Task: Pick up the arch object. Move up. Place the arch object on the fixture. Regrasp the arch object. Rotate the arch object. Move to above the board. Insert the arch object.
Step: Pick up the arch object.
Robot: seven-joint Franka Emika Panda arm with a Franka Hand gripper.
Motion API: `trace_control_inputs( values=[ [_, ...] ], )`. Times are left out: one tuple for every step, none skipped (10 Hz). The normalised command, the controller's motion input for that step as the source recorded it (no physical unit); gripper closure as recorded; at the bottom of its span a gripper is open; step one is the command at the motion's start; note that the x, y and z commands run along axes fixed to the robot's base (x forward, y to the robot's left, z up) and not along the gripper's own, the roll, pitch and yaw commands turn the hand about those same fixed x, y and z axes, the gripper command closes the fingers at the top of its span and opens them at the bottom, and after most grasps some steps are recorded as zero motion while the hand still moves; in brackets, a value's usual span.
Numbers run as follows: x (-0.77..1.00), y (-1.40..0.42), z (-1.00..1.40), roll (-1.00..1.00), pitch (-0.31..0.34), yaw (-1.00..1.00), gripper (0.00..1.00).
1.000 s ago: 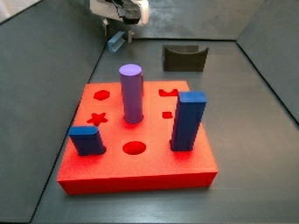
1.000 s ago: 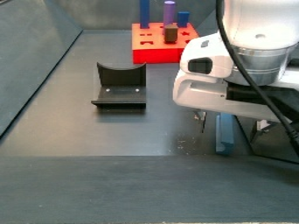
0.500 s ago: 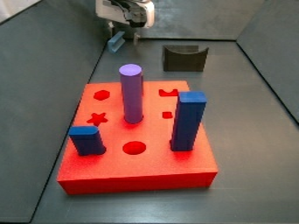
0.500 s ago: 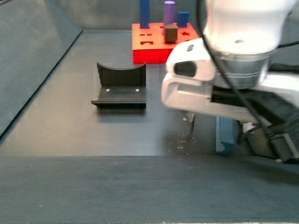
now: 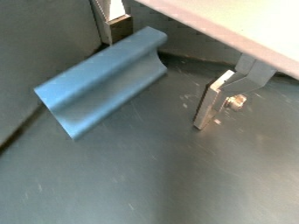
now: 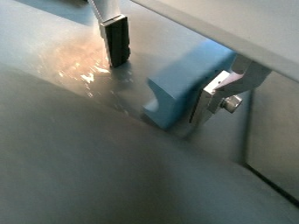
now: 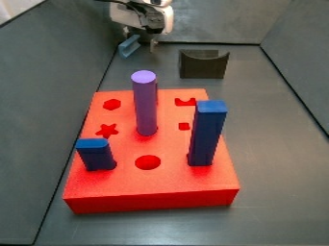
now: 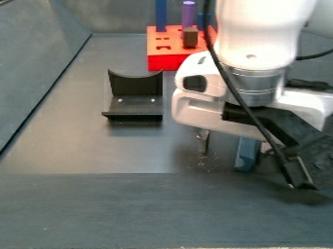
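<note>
Gripper: the gripper (image 5: 176, 74) is seen low over the dark floor (image 5: 152, 175) at the far left corner of the workspace in a side view (image 7: 133, 36); its jaws are spread apart and nothing is clamped.
Fingers: in both wrist views the silver plates with dark pads stand on either side of the bar, one finger (image 5: 214, 98) clear of it, the other (image 5: 114, 22) by its far end; in a wrist view a finger (image 6: 218, 94) appears touching or just beside the bar's flank, though contact cannot be confirmed.
Arch object: the arch object (image 5: 103, 80) lies flat on the floor between the fingers, its arched groove visible along its length; in a wrist view its blunt end (image 6: 187, 84) faces the camera. It is judged to be straddled so that a closing of the jaws would catch it across its narrow width.
Step in hand: the pick-up is judged not yet done; no lift is evident.
Fixture: the fixture (image 7: 203, 63) stands empty at the far side, right of the gripper, its notch upward, presumably to receive the bar for regrasping; it is also seen apart from the arm (image 8: 131, 94).
Board: the board (image 7: 154, 159) sits near, well apart from the gripper, with the purple cylinder (image 7: 144, 102) and two blue square pegs (image 7: 207, 133) upright in it.
</note>
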Motion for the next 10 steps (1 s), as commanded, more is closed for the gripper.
trace_control_inputs(
  values=[
    [-0.19,-0.01,0.00,0.00,-0.077,0.10,0.00],
    [-0.12,0.00,-0.01,-0.01,-0.076,0.06,0.00],
    [0.00,0.00,0.00,0.00,0.000,0.00,0.00],
    [0.00,0.00,0.00,0.00,0.000,0.00,1.00],
    [0.00,0.00,0.00,0.00,0.000,0.00,1.00],
    [0.00,0.00,0.00,0.00,0.000,0.00,1.00],
    [0.00,0.00,0.00,0.00,0.000,0.00,1.00],
    [0.00,0.00,0.00,0.00,0.000,0.00,1.00],
    [0.00,0.00,0.00,0.00,0.000,0.00,1.00],
    [0.00,0.00,0.00,0.00,0.000,0.00,1.00]
  ],
)
